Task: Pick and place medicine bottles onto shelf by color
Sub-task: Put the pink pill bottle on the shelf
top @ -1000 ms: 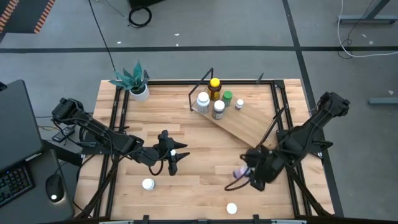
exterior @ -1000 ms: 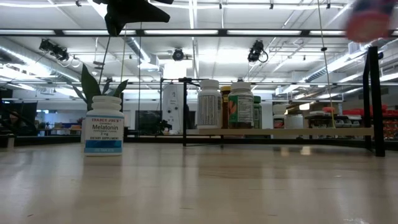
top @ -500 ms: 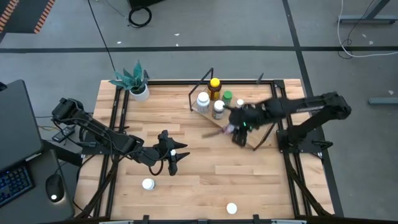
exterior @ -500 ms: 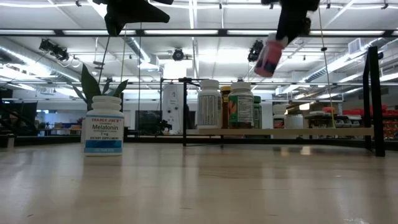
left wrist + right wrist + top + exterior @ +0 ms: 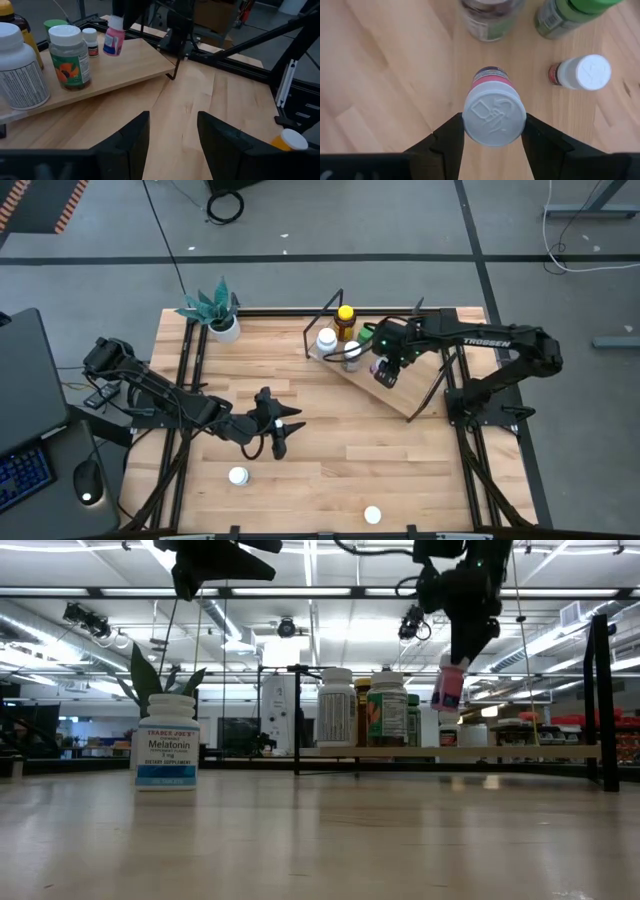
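While the right pincer [image 5: 387,370] is hanging above the shelf [image 5: 400,392] in the upper middle of the high view, it is gripping the pink bottle [image 5: 448,686] by its white cap, its two fingers closed tight on the sides. In the low view the pink bottle is hanging a little tilted, and its base seems to be just above the board, though I cannot be sure there is a gap.

On the shelf, at its upper left end, several bottles are already standing: a big white bottle [image 5: 326,341], an amber bottle [image 5: 345,319], a jar with a white cap [image 5: 70,57], a green-capped bottle [image 5: 570,15] and a small white-capped bottle [image 5: 582,73]. The pink bottle is hanging just beside this group.

The risk is that the bottle is tilted. If the pincer is letting go while the bottle is still tilted, the bottle may fall over or roll away, or knock the small bottle near it.

The left pincer [image 5: 278,430] is waiting over the bench in the lower left, its fingers apart and holding nothing. Two more bottles [image 5: 238,476] are standing near the lower edge of the bench [image 5: 330,470].
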